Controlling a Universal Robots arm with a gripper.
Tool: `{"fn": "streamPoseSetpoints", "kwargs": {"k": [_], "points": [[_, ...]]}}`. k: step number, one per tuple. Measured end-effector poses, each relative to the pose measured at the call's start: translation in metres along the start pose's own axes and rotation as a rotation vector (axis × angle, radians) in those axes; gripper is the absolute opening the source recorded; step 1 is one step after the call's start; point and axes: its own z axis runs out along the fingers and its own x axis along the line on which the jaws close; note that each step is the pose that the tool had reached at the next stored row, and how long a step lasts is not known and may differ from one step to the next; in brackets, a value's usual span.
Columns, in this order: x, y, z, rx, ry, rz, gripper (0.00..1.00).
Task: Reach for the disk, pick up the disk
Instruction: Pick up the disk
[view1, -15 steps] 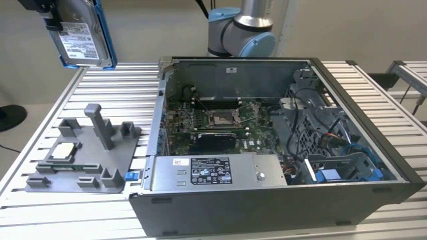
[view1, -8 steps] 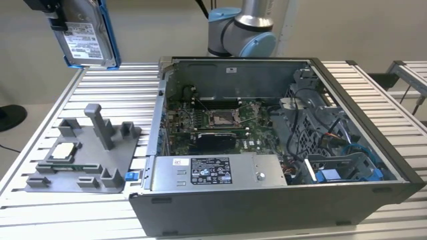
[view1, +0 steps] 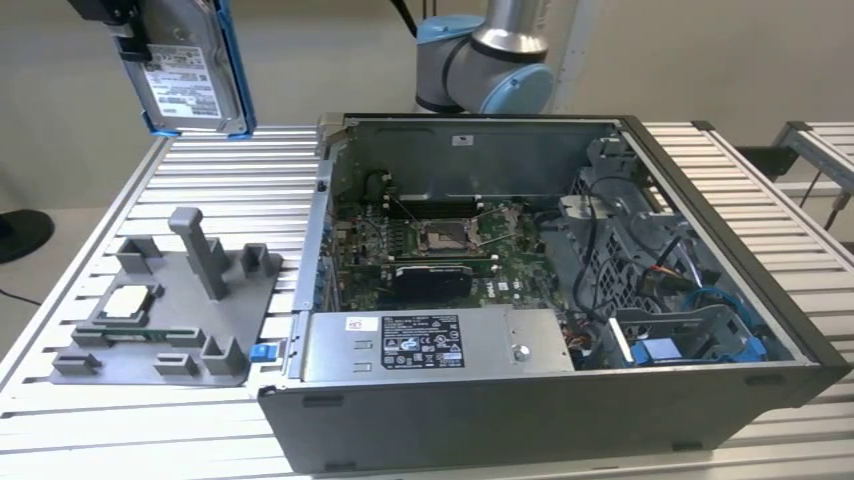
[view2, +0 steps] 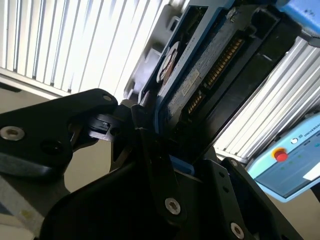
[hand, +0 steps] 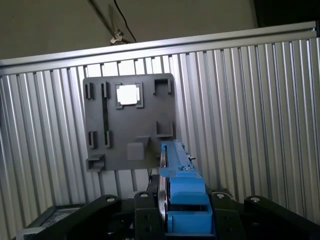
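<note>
Clamped edge-on in the black gripper, the blue-railed disk shows only its rail in the first wrist view. The exterior view shows its white label, held high above the slatted table. A silver chip sits in the grey fixture; the open computer case holds a motherboard.

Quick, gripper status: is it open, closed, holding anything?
Gripper: closed on the disk, holding it in the air above the table.
</note>
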Motion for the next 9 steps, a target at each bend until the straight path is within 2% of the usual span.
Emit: {"fn": "streamPoseSetpoints", "kwargs": {"k": [9], "points": [[-0.0028, -0.0206, -0.0004, 0.0000, 0.0000, 0.000, 0.00]]}}
